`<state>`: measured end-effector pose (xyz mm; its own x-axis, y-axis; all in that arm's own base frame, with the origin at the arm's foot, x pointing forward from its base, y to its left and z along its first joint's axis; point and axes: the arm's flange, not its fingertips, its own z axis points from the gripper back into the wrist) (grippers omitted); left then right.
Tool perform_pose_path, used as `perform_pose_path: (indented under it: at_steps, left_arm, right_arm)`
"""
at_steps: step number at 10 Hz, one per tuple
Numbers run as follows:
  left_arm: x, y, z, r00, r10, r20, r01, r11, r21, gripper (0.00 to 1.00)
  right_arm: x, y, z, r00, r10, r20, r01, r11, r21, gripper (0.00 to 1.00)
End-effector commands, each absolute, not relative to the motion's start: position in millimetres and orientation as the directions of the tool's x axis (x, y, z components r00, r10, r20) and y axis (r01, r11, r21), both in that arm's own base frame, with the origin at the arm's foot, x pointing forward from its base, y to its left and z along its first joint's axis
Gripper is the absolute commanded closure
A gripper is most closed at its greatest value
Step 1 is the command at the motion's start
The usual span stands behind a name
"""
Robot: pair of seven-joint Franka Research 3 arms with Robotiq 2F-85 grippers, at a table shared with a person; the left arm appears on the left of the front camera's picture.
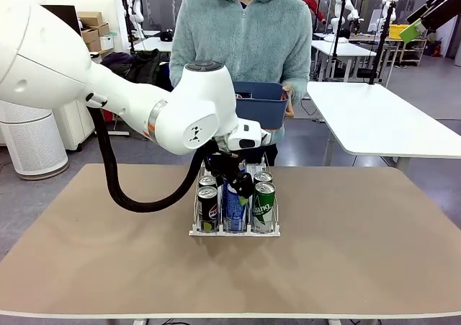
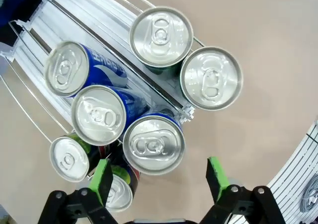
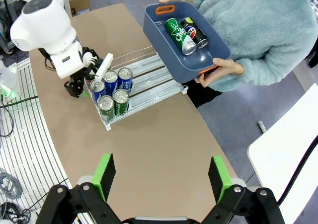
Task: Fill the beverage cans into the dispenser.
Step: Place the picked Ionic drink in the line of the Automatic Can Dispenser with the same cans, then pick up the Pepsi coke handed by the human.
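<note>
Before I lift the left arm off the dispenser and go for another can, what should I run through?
1. The left gripper open, clear of the front blue can: ok.
2. That can upright in the middle lane: ok.
3. Room in the dispenser: ok, lanes' far ends bare.
4. Cans to fetch: ok, a green can and a black can lie in the blue bin the person holds.
5. The right gripper open, empty: ok.
6. Bin within the arm's reach: cannot tell.

The beverage cans (image 2: 154,144) have shiny, smooth metal tops and glossy printed sides. The dispenser (image 2: 84,10) is ribbed white plastic with thin bright wire rails, on a matt tan tabletop (image 2: 258,25).
</note>
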<state>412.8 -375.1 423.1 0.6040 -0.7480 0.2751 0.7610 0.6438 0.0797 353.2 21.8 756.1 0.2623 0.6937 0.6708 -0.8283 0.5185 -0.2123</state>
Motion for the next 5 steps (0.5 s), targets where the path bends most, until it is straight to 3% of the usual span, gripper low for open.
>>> perform_pose_path:
  at_steps: [1,5]
  left_arm:
    - [393.6,-371.4,435.0,0.610,-0.730,0.308,0.745,0.661,0.092,0.00]
    - [407.7,-375.5,433.1,0.599,-0.746,0.291,0.759,0.644,0.089,0.00]
  right_arm:
    - [353.9,21.6,754.8,0.260,0.692,0.673,-0.825,0.521,-0.218,0.00]
    - [353.9,21.6,754.8,0.260,0.692,0.673,-0.825,0.521,-0.218,0.00]
